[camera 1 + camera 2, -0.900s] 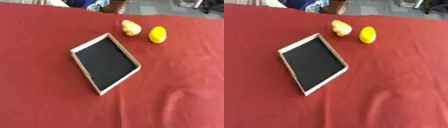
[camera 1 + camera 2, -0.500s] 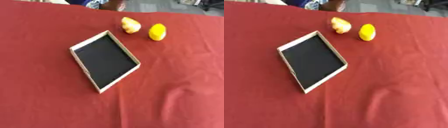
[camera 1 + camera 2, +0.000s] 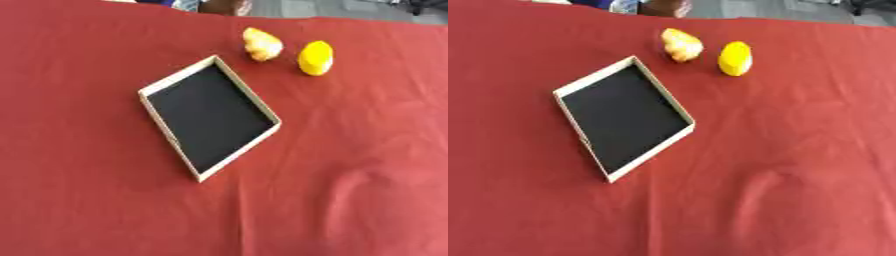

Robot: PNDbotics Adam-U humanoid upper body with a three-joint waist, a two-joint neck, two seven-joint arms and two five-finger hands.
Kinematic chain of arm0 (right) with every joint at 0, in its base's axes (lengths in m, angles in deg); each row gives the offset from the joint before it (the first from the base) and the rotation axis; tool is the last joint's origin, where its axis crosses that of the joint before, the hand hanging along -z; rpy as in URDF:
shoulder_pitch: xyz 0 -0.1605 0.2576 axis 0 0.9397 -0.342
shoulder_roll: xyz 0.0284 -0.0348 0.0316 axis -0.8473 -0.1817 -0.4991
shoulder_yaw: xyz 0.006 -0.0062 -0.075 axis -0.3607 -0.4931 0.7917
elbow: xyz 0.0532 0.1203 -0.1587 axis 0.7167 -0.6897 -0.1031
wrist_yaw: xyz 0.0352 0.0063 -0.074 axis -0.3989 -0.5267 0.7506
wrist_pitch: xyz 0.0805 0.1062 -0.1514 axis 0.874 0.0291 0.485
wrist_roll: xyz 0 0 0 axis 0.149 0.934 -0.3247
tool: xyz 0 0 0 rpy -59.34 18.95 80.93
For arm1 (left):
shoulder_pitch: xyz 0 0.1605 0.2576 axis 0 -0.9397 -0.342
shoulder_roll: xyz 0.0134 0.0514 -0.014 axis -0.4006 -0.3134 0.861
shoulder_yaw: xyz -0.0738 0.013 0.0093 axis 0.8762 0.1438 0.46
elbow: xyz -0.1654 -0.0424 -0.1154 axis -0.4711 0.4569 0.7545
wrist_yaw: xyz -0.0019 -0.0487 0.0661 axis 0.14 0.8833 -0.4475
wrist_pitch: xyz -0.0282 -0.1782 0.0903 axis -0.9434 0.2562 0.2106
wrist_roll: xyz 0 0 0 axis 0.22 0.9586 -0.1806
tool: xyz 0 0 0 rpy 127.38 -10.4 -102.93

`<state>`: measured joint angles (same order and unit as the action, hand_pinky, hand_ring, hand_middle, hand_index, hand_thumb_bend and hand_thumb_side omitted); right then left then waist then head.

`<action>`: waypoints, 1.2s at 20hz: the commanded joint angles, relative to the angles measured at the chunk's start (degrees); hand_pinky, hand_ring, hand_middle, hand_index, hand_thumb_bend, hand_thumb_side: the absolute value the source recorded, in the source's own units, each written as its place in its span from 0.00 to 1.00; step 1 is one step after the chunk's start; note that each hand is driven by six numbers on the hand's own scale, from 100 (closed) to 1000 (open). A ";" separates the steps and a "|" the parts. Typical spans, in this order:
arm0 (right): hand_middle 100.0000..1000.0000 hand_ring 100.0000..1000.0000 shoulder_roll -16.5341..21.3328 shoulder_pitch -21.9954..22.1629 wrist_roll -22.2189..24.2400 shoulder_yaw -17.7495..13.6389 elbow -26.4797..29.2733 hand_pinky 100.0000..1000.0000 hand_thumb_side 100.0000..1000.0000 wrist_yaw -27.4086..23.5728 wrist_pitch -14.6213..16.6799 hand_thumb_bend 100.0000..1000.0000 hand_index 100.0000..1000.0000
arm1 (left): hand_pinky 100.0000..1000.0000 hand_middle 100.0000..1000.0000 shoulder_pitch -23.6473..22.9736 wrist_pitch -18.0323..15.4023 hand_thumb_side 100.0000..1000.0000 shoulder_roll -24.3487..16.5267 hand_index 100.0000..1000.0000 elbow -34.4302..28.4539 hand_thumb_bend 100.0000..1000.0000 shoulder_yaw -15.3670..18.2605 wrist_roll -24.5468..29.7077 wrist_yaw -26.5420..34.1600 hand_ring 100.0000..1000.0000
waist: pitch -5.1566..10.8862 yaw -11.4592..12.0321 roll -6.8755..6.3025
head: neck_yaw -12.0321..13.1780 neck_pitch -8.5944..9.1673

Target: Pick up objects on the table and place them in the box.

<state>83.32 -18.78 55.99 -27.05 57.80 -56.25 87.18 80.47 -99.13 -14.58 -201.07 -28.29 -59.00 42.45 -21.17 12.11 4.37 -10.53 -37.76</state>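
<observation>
Red cloth (image 3: 79,200) over the table, wrinkled near the front right.

Red table (image 3: 87,200): box (image 3: 162,89), 2 yellow objs (image 3: 316,57).

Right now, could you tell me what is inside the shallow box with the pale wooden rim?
Nothing: the shallow box with the pale wooden rim shows only its bare black floor. The yellow oval object and the tan lumpy object lie beyond it on the red cloth.

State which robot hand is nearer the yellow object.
Neither can be named: no robot hand shows in either view. The yellow object lies beyond the box, beside a tan object.
</observation>
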 commanded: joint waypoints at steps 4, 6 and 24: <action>0.93 0.99 4.44 -0.11 5.01 3.34 -1.45 0.92 0.13 5.70 5.31 0.00 0.93 | 0.83 0.80 0.25 0.00 0.61 -0.54 0.89 -1.01 0.04 -0.14 0.56 0.51 0.68 | 1.08 0.31 0.02 | -0.53 0.48; 0.93 0.99 4.64 -0.15 6.79 4.30 -2.03 0.92 0.15 7.48 7.09 0.00 0.92 | 0.83 0.80 0.31 0.02 0.61 -0.56 0.89 -1.01 0.04 -0.22 0.69 0.64 0.68 | 1.08 0.35 0.06 | -0.60 0.49; 0.93 0.98 0.91 -0.33 4.85 6.43 -4.74 0.93 0.29 23.85 12.57 0.00 0.91 | 0.83 0.80 0.45 0.25 0.62 -0.22 0.89 -1.01 0.03 -0.69 1.77 1.60 0.68 | 1.24 0.22 0.06 | -0.51 0.26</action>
<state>82.81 -18.31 55.10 -20.42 52.84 -33.58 92.92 80.50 -98.82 -14.09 -201.07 -28.99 -57.55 43.96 -21.18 12.37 4.68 -10.98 -37.73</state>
